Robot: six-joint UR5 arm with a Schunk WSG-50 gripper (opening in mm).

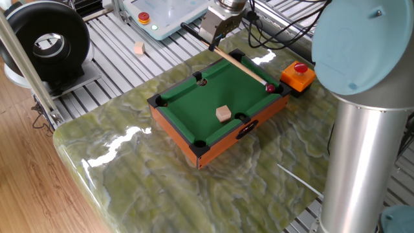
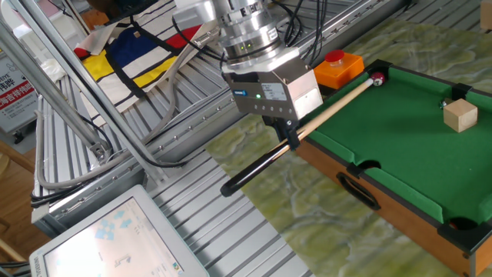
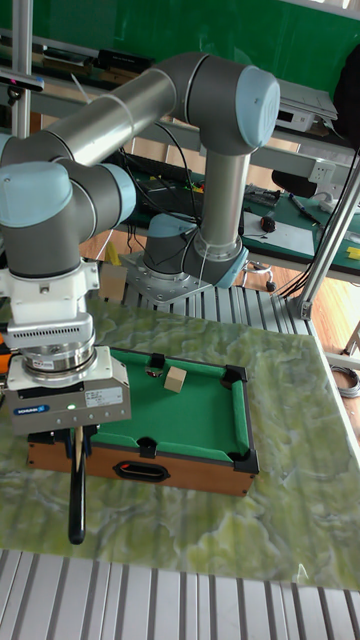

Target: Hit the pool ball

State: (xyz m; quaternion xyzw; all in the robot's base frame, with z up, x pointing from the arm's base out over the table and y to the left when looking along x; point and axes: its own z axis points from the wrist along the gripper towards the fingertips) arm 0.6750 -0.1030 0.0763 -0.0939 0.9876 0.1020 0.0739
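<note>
The pool ball is tiny and dark red, lying at the far right corner of the small green pool table, close to the corner pocket. In the other fixed view the pool ball is right at the tip of the wooden cue stick. My gripper is shut on the cue stick just off the table's end, and the cue's black butt sticks out behind it. The gripper stands at the table's far edge. In the tall fixed view the gripper hides the ball.
A tan wooden cube rests on the green felt near the front rail. A red button on an orange box stands just beyond the ball's corner. Another small tan block lies on the slatted metal bench behind.
</note>
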